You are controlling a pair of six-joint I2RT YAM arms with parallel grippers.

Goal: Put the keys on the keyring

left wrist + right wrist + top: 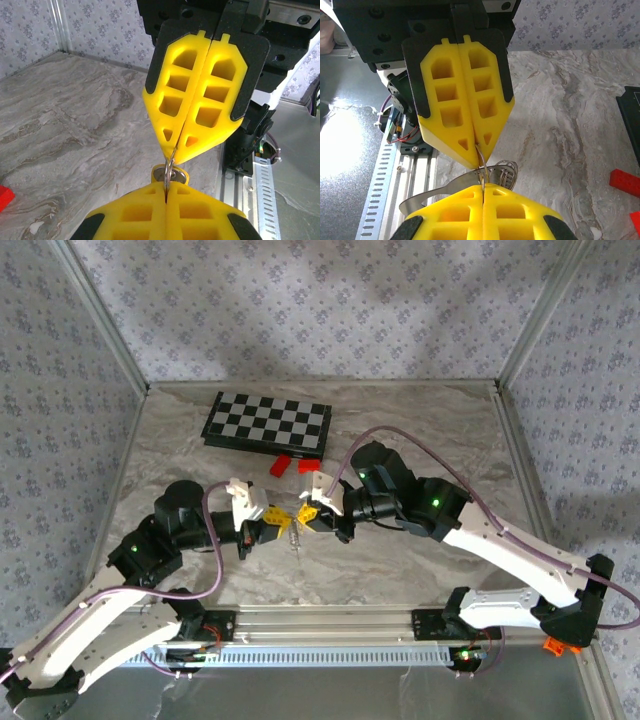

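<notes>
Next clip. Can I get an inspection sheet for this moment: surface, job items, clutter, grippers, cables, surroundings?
Surface: grey marbled table; no spills seen.
Job's things: keyring is pinched between the two grippers. A metal key sits at the ring; I cannot tell whether it is threaded.
Clutter: chessboard at the back, with two red blocks just in front of it.
Grippers: left gripper and right gripper are tip to tip, both shut on the keyring.
Cables: a purple cable loops along each arm, clear of the table items.
Surroundings: patterned walls; slotted metal rail at the near edge.
</notes>
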